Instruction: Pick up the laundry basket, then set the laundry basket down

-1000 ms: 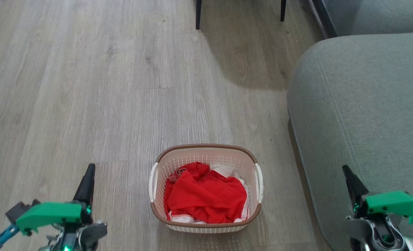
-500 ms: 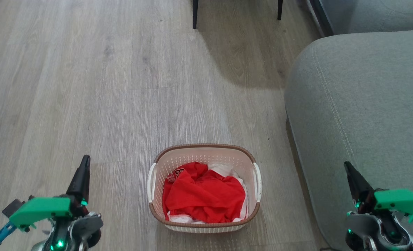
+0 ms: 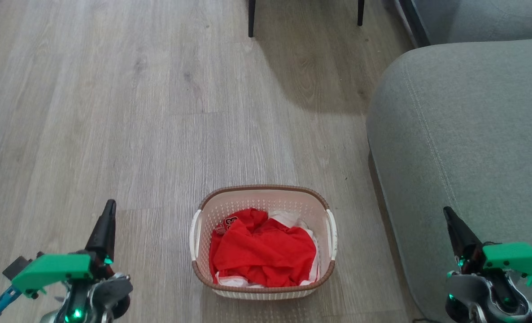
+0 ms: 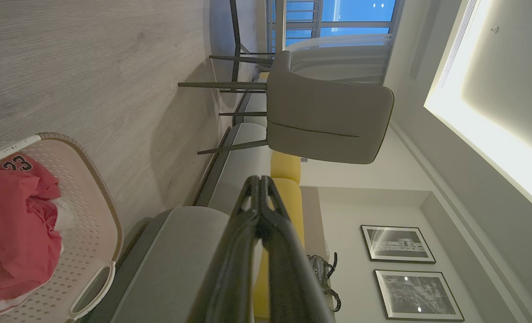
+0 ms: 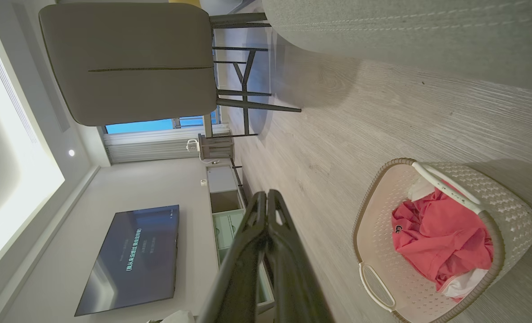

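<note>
left fingers (image 3: pixel 103 229) and right fingers (image 3: pixel 456 229) barely shifted, laundry basket (image 3: pixel 261 187) clear between.

On floor (image 3: pixel 136 112), front and centre: laundry basket (image 3: pixel 261 188), clothes (image 3: pixel 263 251) inside. Just right of it, sofa (image 3: pixel 463 134). Well behind, chair legs (image 3: pixel 251 18). Left gripper (image 3: pixel 109 205) apart to basket's left, right gripper (image 3: pixel 448 211) apart to its right, sofa side.

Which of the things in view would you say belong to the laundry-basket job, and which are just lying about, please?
Belongs to the job: laundry basket on the floor, with red and white clothes; left gripper, shut; right gripper, shut.
Just lying about: grey sofa; grey chair; television; framed pictures.
</note>
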Controlling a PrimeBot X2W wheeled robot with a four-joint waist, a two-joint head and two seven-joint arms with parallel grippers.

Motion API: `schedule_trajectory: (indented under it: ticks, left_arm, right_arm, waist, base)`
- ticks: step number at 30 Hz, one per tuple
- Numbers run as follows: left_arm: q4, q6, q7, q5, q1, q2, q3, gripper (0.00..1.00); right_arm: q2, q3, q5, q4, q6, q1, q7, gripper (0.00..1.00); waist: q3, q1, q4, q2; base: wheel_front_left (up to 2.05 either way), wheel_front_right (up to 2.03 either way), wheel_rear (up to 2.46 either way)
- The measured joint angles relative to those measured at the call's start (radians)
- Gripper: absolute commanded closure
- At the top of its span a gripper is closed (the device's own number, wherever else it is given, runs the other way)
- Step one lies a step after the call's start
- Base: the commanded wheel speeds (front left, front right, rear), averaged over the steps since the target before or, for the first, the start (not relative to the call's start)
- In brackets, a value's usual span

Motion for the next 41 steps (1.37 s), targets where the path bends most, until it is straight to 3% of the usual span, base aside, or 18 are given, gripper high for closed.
schedule_trajectory:
  ticks: [41]
  left_arm:
    - [0.000,0.000,0.012,0.010,-0.001,-0.006,0.010,1.00]
  right_arm:
    - [0.001,-0.012,-0.002,0.000,0.000,0.000,0.008,1.00]
  waist:
    - [0.000,0.0000,0.000,0.0000]
  base:
    - [0.00,0.00,0.00]
